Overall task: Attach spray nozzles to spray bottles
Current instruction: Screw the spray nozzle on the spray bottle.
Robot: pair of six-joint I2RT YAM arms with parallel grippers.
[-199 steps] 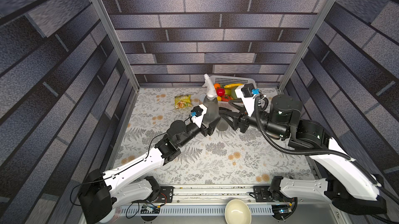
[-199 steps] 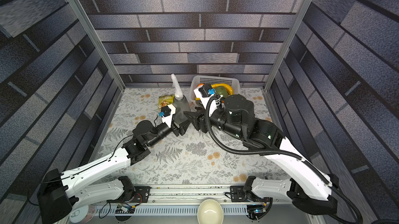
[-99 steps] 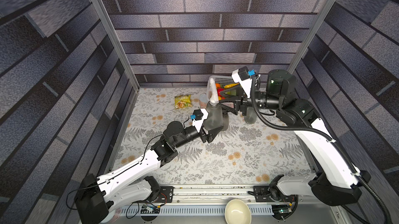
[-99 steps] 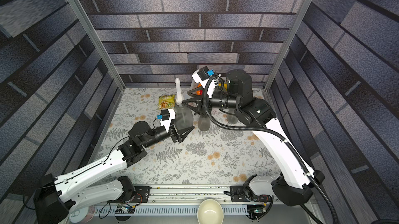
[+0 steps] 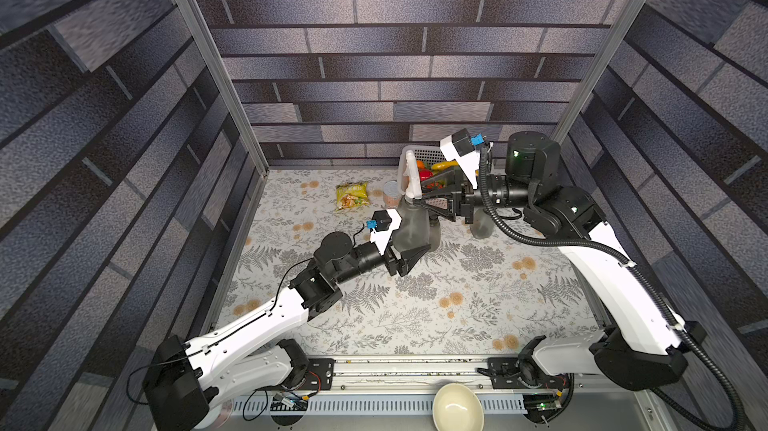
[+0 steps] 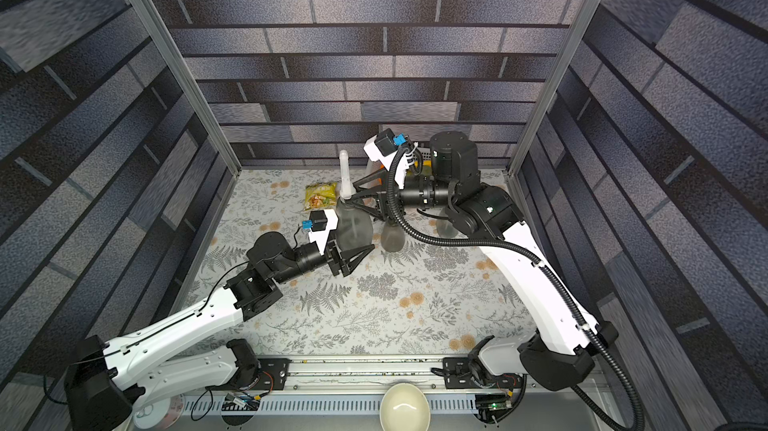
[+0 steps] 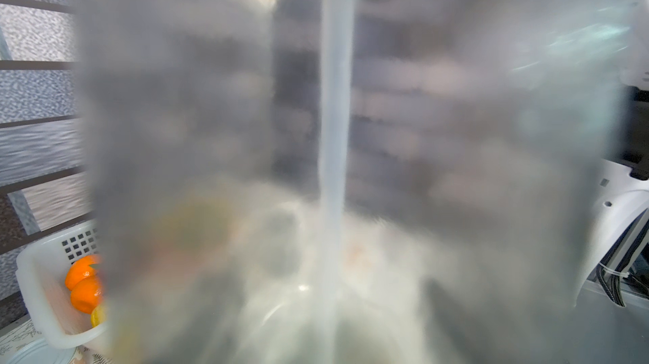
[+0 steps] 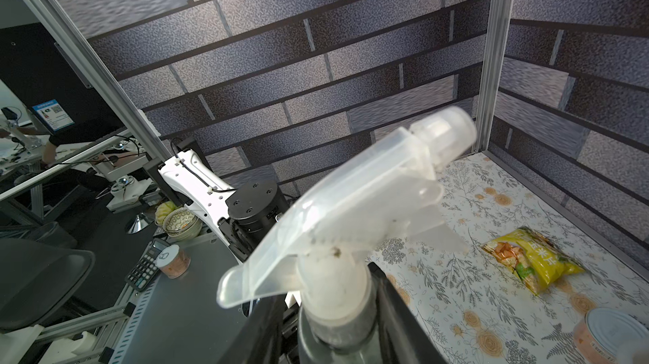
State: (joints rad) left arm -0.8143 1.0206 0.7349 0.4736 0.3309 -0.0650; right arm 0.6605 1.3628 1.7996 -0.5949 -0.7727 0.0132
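Held bottle [image 5: 409, 225] was near the back of the table, roughly upright, with the clear nozzle [image 5: 411, 177] seated on its neck; the dip tube [image 7: 333, 134] ran down inside, no liquid visible. Left gripper [image 5: 409, 244] had its jaws spread wide and closed about the bottle's lower body. Right gripper [image 5: 417, 203] sat at the collar [image 8: 333, 288], a finger on either side; could not tell whether it was clamped or merely flanking. Handling, judged: thin-walled empty plastic, light and smooth, likely to flex and slip under squeeze; brace the body low, take the nozzle at the stiff collar, not the trigger. Second bottle [image 6: 392, 237] and third bottle [image 6: 446, 227] stood just beside, necks hidden by the arm. Basket [image 7: 35, 292] held oranges and other fruit; tin can [image 8: 607, 334] lidded, pinkish inside; bowl [image 5: 457, 408] at the front edge looked empty
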